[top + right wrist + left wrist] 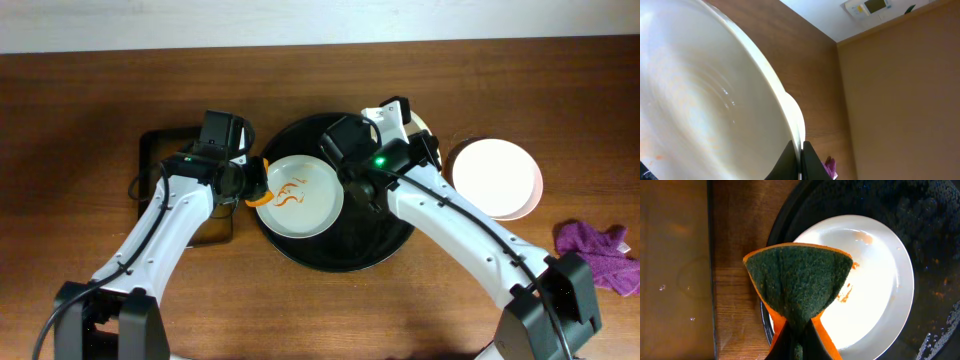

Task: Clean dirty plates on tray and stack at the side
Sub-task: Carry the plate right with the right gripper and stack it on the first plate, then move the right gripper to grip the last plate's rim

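A white plate (300, 197) smeared with orange sauce lies on the left part of the round black tray (345, 255). My left gripper (250, 187) is shut on an orange sponge with a green scouring face (260, 192), held over the plate's left rim. In the left wrist view the sponge (797, 282) covers part of the plate (880, 285), and the jaws (797, 342) pinch its lower end. My right gripper (345, 183) is shut on the rim of a second white plate. In the right wrist view the fingers (800, 152) clamp the rim of the plate (700, 90).
A stack of clean white plates (497, 178) sits right of the tray. A purple cloth (600, 252) lies at the far right, also in the right wrist view (830, 164). A dark rectangular container (165, 150) sits left of the tray. A pale rim (425, 124) shows behind my right arm.
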